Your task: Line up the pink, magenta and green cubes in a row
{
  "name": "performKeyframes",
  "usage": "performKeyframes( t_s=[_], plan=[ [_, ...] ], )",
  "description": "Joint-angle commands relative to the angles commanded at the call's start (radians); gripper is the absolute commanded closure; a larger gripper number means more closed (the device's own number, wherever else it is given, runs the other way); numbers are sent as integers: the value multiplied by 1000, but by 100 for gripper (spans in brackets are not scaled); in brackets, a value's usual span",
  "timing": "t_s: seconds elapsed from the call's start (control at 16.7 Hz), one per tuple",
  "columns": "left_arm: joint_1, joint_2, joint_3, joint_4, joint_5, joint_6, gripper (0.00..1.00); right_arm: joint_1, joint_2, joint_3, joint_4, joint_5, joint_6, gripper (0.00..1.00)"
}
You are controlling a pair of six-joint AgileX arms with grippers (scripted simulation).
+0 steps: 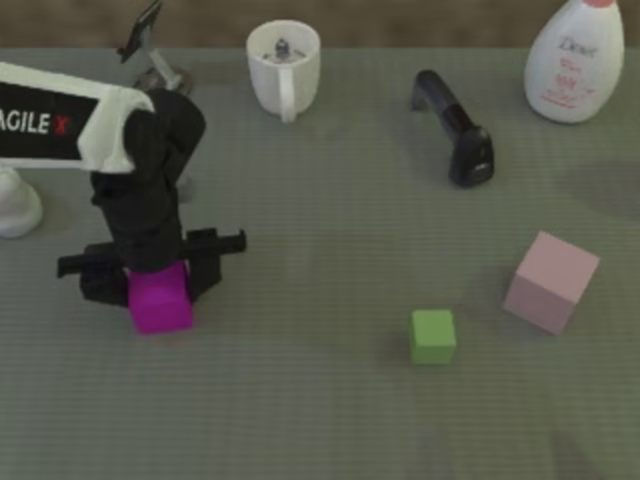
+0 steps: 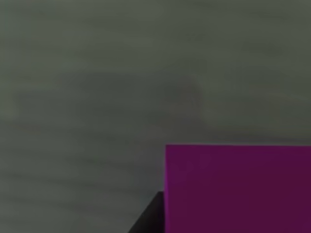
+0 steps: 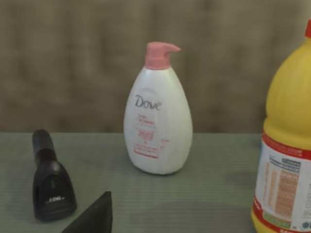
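Directly beneath the left gripper (image 1: 160, 290), the magenta cube (image 1: 160, 300) sits between its closed jaws.

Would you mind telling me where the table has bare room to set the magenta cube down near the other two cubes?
Widest bare patch: between the magenta cube, under the left gripper, and the green cube. The near strip below all three is bare too. It is tighter between the green cube and the pink cube, and crowded along the far edge.
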Motion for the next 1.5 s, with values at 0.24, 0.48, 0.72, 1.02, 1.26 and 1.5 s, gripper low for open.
performKeyframes(
  t_s=[0.24, 0.48, 0.72, 1.02, 1.26, 1.5],
  plan=[
    [0, 0, 0, 0, 0, 0, 100, 0, 0, 0, 0, 0, 0, 0],
    [0, -25, 7, -17, -7, 6, 100, 0, 0, 0, 0, 0, 0, 0],
    [5, -66, 64, -123, -8, 6, 100, 0, 0, 0, 0, 0, 0, 0],
    [18, -135, 139, -260, -8, 3, 100, 0, 0, 0, 0, 0, 0, 0],
    [12, -132, 137, -259, -8, 5, 100, 0, 0, 0, 0, 0, 0, 0],
    [-61, -83, 211, -301, -8, -54, 100, 0, 0, 0, 0, 0, 0, 0]
  ],
)
